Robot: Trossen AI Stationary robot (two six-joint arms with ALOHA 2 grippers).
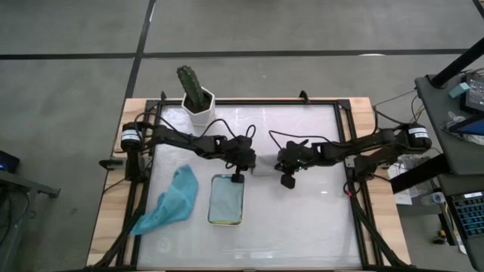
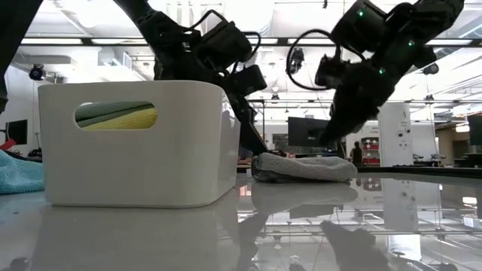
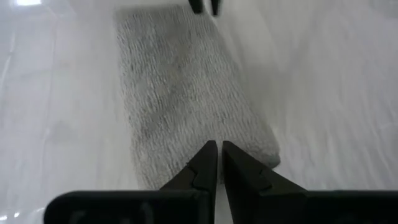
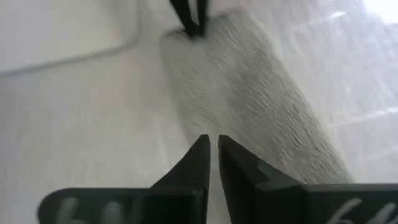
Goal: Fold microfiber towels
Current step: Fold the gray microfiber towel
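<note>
A grey microfiber towel (image 2: 305, 167), folded into a long strip, lies flat on the table between my two grippers. My left gripper (image 3: 219, 146) is shut, its tips down at the strip's end nearest the white tray (image 2: 135, 165). My right gripper (image 4: 213, 138) is shut and hangs a little above the strip's other end (image 2: 343, 169), touching nothing. Green (image 2: 113, 113) and yellow (image 2: 141, 119) folded towels show through the tray's handle slot. A teal towel (image 1: 170, 202) lies crumpled on the table, left of the tray. My left gripper has its shut fingertips (image 4: 189, 23) set down on the grey strip's tray-side end (image 3: 186, 140). The fingers slant down from the table's left and lie along the strip. Whether any cloth sits between the tips, I cannot tell. The strip lies flat on the table.
The tray (image 1: 211, 200) stands just in front of my left gripper (image 1: 239, 179). A potted cactus (image 1: 198, 98) stands at the far left of the table. Bare tabletop (image 1: 302, 227) lies toward the near right, in front of my right gripper (image 1: 288, 182).
</note>
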